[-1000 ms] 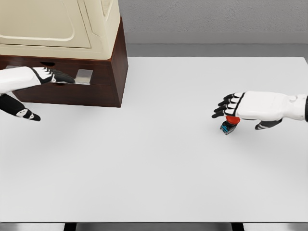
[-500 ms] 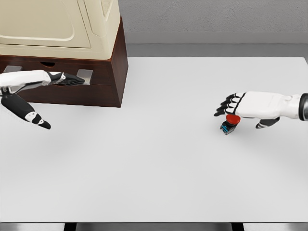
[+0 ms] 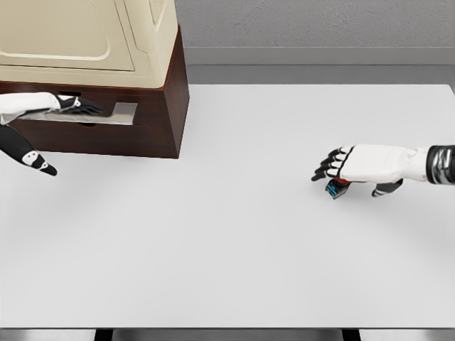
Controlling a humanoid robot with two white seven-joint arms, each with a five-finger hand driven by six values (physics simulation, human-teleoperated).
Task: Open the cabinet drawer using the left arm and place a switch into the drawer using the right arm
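Note:
A dark wooden cabinet [image 3: 160, 121] with a cream upper body stands at the table's back left. Its drawer front carries a flat silver handle [image 3: 106, 114]. My left hand [image 3: 75, 105] lies on that handle with its fingers stretched along it; the thumb hangs below at the left edge. A small switch [image 3: 335, 187] with a red button and a blue-black base sits on the table at the right. My right hand [image 3: 334, 167] hovers right over it, fingers extended and covering most of the red button. It holds nothing.
The white table [image 3: 227, 241] spreads wide across the middle and front. A grey wall runs behind the table's far edge.
My left hand drew back to the left along the drawer handle. My right hand sank lower over the switch, hiding most of the red button.

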